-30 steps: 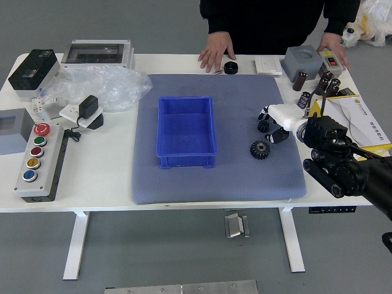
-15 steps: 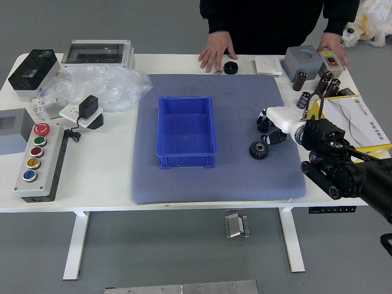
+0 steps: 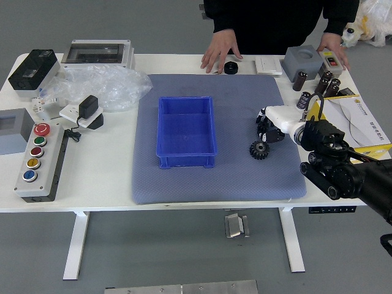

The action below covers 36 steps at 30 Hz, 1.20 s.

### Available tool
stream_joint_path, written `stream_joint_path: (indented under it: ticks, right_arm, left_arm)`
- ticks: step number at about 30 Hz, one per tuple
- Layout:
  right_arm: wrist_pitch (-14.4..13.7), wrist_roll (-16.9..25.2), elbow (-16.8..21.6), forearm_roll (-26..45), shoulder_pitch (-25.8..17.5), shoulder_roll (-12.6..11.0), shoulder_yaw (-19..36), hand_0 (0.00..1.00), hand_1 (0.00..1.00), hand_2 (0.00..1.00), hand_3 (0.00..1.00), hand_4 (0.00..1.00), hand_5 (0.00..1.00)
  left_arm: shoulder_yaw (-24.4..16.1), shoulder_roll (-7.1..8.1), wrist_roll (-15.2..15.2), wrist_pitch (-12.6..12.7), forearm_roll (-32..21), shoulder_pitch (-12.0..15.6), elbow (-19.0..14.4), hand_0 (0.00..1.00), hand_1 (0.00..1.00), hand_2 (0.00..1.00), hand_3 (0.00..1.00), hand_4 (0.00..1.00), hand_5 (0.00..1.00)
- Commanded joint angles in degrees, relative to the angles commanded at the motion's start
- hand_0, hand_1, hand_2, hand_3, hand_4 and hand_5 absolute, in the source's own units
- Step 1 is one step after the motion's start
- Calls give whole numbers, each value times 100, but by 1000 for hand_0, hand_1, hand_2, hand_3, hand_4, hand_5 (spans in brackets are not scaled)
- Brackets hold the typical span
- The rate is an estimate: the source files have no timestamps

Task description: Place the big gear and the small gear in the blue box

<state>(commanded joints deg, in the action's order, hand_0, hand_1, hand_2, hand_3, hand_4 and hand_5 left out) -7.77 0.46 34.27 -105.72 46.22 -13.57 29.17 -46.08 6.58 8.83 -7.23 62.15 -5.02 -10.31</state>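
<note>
Now that the right hand has drawn its fingers closer together, they appear to pinch the small gear; lifting it toward the blue box, at nine o'clock, should follow. The big gear lies just beside, at seven. A person's hands rest at eleven and one.
</note>
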Motion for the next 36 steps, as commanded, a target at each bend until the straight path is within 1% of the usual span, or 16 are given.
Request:
stream_joint_path:
  ticks: [7, 8, 13, 14, 17, 19, 20, 25, 26, 28, 31, 32, 36]
  right_arm:
    - [5, 3, -4, 54, 57, -69, -278, 614, 528, 593, 653, 572, 268]
    - [6, 3, 1, 62, 75, -89, -346, 604, 527, 592, 655, 567, 244]
    - [-25, 3, 38, 58, 128, -146, -531, 604, 527, 592, 655, 567, 244]
    - [-38, 6, 49, 46, 139, -158, -558, 595, 524, 588, 656, 560, 219]
    - [-77, 10, 70, 2, 168, -191, -584, 595, 524, 588, 656, 560, 219]
    - [-136, 16, 85, -38, 191, -212, -583, 595, 524, 588, 656, 560, 219]
    - [-172, 20, 93, -59, 201, -220, -577, 579, 509, 567, 653, 552, 187]
    - [-362, 41, 123, -165, 238, -244, -525, 579, 509, 567, 653, 552, 187]
    - [-391, 43, 127, -184, 242, -247, -514, 588, 506, 558, 647, 549, 150]
    - [-419, 44, 130, -205, 248, -252, -503, 588, 506, 558, 647, 549, 150]
    - [-403, 47, 129, -206, 250, -257, -500, 588, 506, 558, 647, 549, 150]
    - [-389, 49, 128, -200, 250, -260, -500, 566, 500, 560, 649, 557, 163]
    - [-278, 65, 117, -148, 253, -272, -479, 566, 500, 560, 649, 557, 163]
  left_arm:
    - [17, 16, 1, 2, -8, -19, 0, 860, 830, 812, 833, 699, 297]
    - [20, 20, 2, 2, -10, -22, 0, 860, 830, 812, 833, 699, 297]
    - [34, 27, 2, 4, -27, -26, 0, 860, 830, 812, 833, 699, 297]
    - [36, 27, 1, 4, -30, -27, 0, 860, 830, 812, 833, 699, 297]
    - [37, 28, -1, 5, -34, -30, 0, 860, 830, 812, 833, 699, 297]
    - [35, 29, -1, 6, -35, -30, 0, 860, 830, 812, 833, 699, 297]
    - [34, 30, -1, 6, -36, -30, 0, 860, 830, 812, 833, 699, 298]
    - [32, 30, -4, 6, -38, -36, 0, 860, 830, 812, 833, 699, 298]
    - [30, 29, -4, 6, -38, -37, 0, 860, 830, 812, 832, 699, 297]
    - [33, 28, -6, 6, -43, -37, 0, 860, 830, 812, 832, 699, 297]
    - [34, 30, -6, 6, -46, -37, 0, 860, 830, 812, 832, 699, 297]
    - [33, 31, -6, 6, -47, -36, 0, 859, 830, 812, 833, 699, 297]
    - [32, 36, -7, 6, -50, -34, 0, 859, 830, 812, 833, 699, 297]
